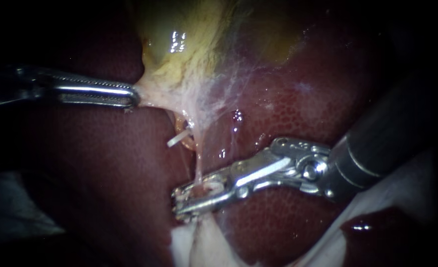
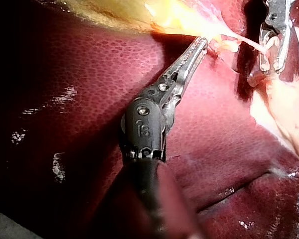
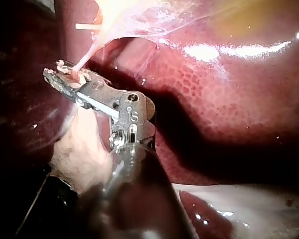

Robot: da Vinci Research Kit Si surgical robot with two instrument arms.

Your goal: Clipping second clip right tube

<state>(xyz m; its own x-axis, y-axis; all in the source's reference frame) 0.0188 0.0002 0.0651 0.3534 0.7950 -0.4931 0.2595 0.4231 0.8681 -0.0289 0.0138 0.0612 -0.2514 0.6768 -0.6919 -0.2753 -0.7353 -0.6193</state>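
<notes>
Dark red, mottled liver (image 1: 303, 109) fills the field. The yellowish, glistening gallbladder (image 1: 179, 29) lies at the far side, with webs of pale fibrous tissue (image 1: 154, 94) spreading from its lower end. A small white clip (image 1: 178, 140) sits just left of the thin pale pink tube (image 1: 198, 165), near its far end, and a whitish tissue mass (image 1: 199, 242) lies near, under the right instrument's tip.

The left instrument (image 1: 132, 95) enters from the left, its slender serrated jaws closed together on the pale fibrous tissue at the gallbladder's lower edge. The right instrument (image 1: 191, 200) enters from the right. Its broader metal jaws stand narrowly apart and clasp the tube from both sides at its near end.

The tube is drawn taut. Its long axis runs from far to near, from the gallbladder's lower end straight down into the right instrument's jaws, crossing them roughly at a right angle.
</notes>
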